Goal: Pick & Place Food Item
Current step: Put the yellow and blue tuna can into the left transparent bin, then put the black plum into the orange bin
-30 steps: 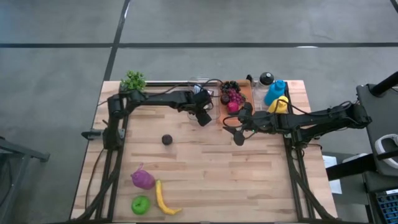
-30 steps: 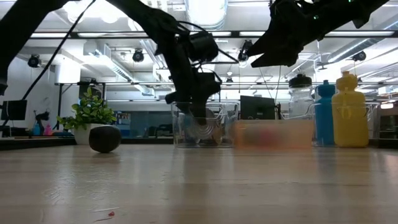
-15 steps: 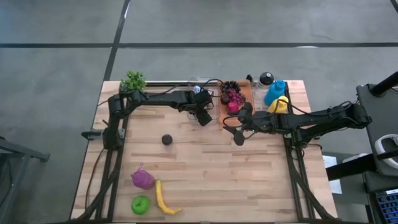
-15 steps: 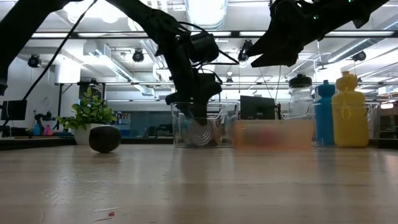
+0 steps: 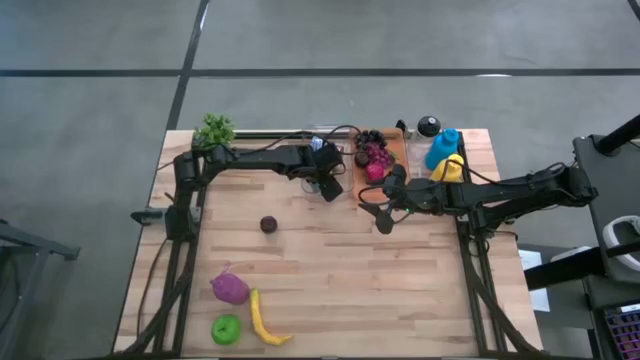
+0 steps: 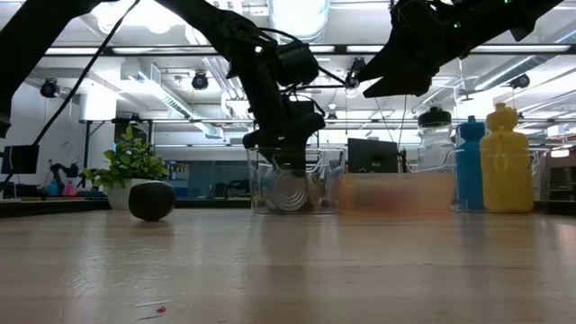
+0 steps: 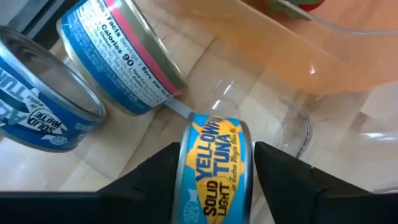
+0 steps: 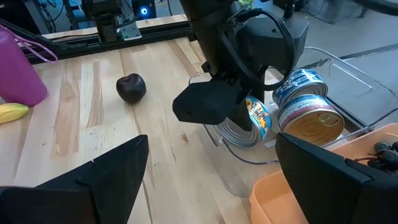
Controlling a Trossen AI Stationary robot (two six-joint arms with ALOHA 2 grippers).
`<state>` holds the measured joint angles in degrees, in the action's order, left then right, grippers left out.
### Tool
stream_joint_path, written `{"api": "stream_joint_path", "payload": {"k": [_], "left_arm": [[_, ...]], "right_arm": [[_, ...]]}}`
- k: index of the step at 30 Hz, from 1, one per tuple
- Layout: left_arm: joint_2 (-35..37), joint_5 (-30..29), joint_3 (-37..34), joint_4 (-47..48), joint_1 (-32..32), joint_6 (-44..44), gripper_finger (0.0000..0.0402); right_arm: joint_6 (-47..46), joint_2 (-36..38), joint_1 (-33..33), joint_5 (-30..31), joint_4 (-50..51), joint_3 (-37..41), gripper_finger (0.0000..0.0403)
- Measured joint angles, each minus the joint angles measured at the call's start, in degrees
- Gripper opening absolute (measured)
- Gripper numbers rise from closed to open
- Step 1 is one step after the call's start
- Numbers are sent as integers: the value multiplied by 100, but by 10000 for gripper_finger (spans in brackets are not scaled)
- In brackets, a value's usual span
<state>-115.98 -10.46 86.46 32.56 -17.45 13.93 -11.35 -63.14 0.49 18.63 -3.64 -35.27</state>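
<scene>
A tuna can with a yellow and blue label (image 7: 216,168) stands on its rim inside a clear bin (image 6: 331,180) at the table's far middle. My left gripper (image 7: 216,149) reaches down into the bin, open. Its fingers stand close on either side of the can's two flat faces. Two more tuna cans (image 7: 118,56) (image 7: 43,93) lie in the bin beside it. My right gripper (image 5: 378,212) hangs open and empty above the table, just right of the bin.
An orange tray (image 5: 392,150) with grapes and pink food sits right of the bin, with bottles (image 5: 442,150) beyond it. A dark plum (image 5: 268,225) lies mid-table. A purple item (image 5: 229,288), banana (image 5: 262,320) and green apple (image 5: 226,328) lie near left. A plant (image 5: 214,130) stands far left.
My left gripper has opened around the yellow-label can while staying in place in the bin. The can now stands on its rim on the bin's floor. My right arm has kept still.
</scene>
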Motion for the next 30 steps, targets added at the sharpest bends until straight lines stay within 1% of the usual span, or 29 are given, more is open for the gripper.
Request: {"api": "stream_joint_path", "payload": {"k": [16,23,30], "left_arm": [[0,-4,-15,-48,-8,-4,268],[17,-13,-15,-90,-11,-48,281],[161,-52,-15,-115,-13,-63,280]], "right_arm": [[0,0,-1,-4,2,0,329],[-1,0,-1,-7,2,0,339],[0,0,0,-9,2,0,350]]}}
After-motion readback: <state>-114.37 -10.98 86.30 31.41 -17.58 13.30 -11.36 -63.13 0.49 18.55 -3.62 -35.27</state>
